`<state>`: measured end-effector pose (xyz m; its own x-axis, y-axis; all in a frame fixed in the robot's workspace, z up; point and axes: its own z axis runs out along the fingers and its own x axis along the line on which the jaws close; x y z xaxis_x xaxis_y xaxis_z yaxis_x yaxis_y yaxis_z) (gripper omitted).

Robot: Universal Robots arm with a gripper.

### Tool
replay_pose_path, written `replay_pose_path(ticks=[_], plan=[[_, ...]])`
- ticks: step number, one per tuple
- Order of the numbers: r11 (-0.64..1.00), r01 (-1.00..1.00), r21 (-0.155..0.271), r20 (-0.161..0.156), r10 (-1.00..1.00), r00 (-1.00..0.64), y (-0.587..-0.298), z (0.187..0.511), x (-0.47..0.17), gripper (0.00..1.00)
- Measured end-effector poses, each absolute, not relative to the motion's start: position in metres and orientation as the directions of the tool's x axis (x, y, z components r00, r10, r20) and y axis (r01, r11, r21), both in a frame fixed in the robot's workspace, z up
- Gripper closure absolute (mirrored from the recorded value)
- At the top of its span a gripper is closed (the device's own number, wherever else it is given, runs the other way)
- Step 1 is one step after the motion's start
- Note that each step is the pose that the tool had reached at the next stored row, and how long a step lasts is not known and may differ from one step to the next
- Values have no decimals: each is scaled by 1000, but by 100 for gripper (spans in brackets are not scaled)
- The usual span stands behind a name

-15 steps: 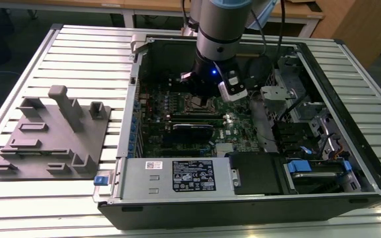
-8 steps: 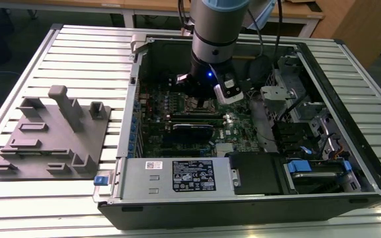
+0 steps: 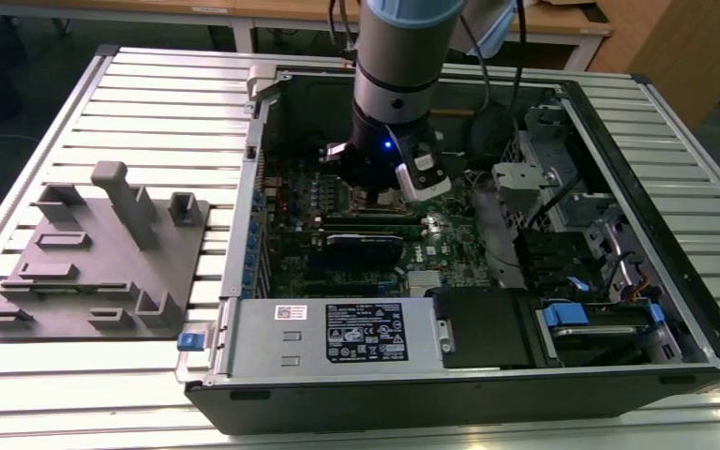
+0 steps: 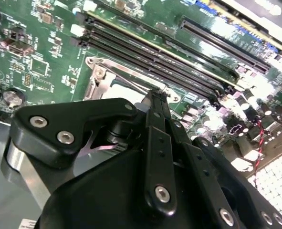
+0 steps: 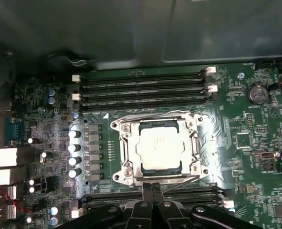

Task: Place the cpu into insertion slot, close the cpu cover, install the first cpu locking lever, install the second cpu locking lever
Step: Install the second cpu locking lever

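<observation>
Cpu (image 5: 158, 151) seated under cpu cover (image 5: 156, 120) in first wrist view; pincer (image 5: 152, 187) fingers together, empty.

cpu (image 5: 158, 151) in insertion slot (image 5: 123, 149), cpu cover (image 5: 194, 143) over it, memory slots (image 5: 141, 87) flanking both sides

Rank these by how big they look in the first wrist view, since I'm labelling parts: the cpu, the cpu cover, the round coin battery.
Largest to smallest:
1. cpu cover, the silver frame shut down around the chip.
2. cpu, sitting inside the frame's cut-out.
3. coin battery, clearly the smallest.
All lie on the same board, so nearness hardly skews this.
</observation>
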<state>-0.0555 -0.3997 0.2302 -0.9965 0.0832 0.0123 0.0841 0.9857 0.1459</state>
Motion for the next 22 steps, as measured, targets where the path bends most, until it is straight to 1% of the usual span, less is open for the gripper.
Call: replay_pose_path(ticks=[14,22], plan=[[984,79,160,15,77,-997,-404,216,-64,89],[981,73,181,17,71,-997,-411,210,-71,89]])
